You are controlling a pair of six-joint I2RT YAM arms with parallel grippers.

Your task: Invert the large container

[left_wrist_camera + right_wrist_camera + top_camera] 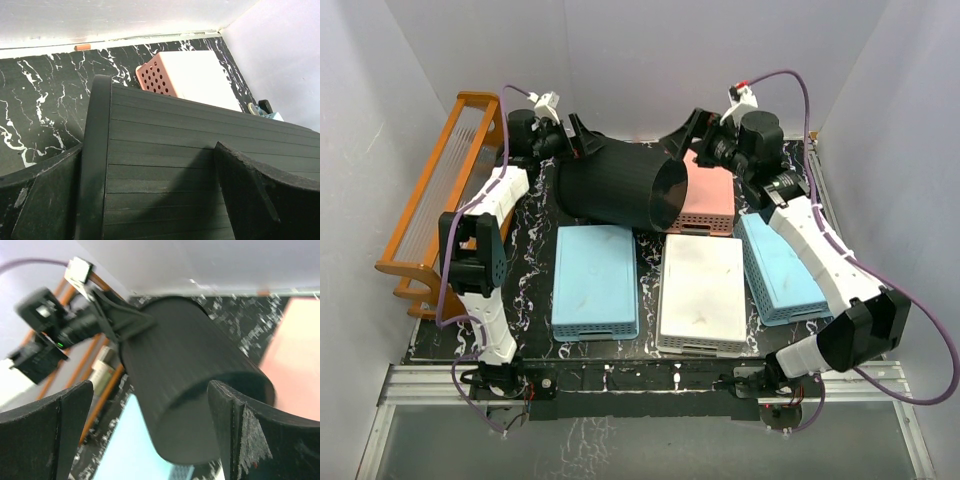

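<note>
Marbled table [535, 262]: large container [615, 185] on side, axis left-right; left gripper [582, 138], right gripper [685, 135] spread.

- left arm [485, 235]: elbow bent, forearm reaching toward the far side, wrist turned inward to the right.
- left gripper [585, 138]: jaws spread wide, nothing clamped.
- right arm [810, 235]: stretched forward, wrist turned inward to the left.
- right gripper [682, 135]: jaws spread wide, facing the other.

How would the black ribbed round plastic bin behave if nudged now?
The black ribbed round plastic bin lies on its curved side, so it likely rolls. Hollow and open-mouthed, it is probably light. Ribs may reduce slipping.
</note>
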